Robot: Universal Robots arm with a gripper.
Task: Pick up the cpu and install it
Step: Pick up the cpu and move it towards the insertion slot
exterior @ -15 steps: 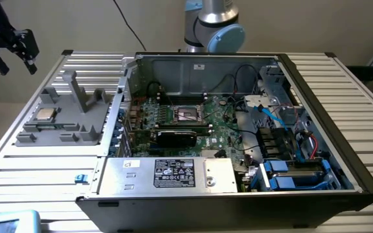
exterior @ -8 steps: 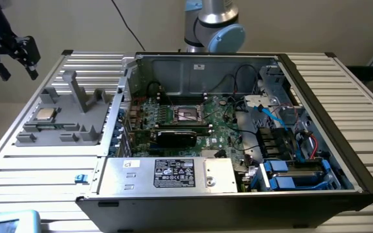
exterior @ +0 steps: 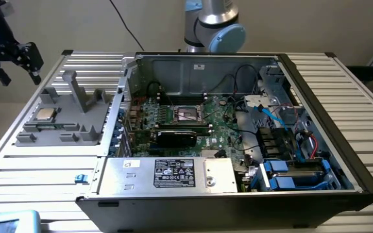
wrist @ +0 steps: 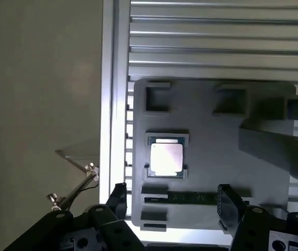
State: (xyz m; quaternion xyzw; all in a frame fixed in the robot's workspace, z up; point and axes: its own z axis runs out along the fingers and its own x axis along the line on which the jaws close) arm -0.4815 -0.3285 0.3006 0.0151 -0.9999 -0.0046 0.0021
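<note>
The cpu (exterior: 45, 114) is a small silver-topped square lying flat in a recess of the grey fixture (exterior: 76, 124), on the slatted table at the exterior view's left of the computer case. My gripper (exterior: 18, 68) hangs high above and beyond that fixture, off the table's corner, with its black fingers spread apart and nothing between them. In the wrist view the cpu (wrist: 165, 157) sits in the grey fixture (wrist: 217, 136), a little ahead of the open gripper (wrist: 172, 201); the fingertips (wrist: 118, 194) frame the fixture's near edge. The motherboard's empty socket (exterior: 190, 114) lies open inside the case.
The open computer case (exterior: 322, 121) holds a black graphics card (exterior: 177, 137), a silver power supply (exterior: 167, 173) and blue drive bays (exterior: 296, 177). A green memory stick (wrist: 191, 197) lies in the fixture beside the cpu. Upright grey posts (exterior: 83, 94) rise from the fixture.
</note>
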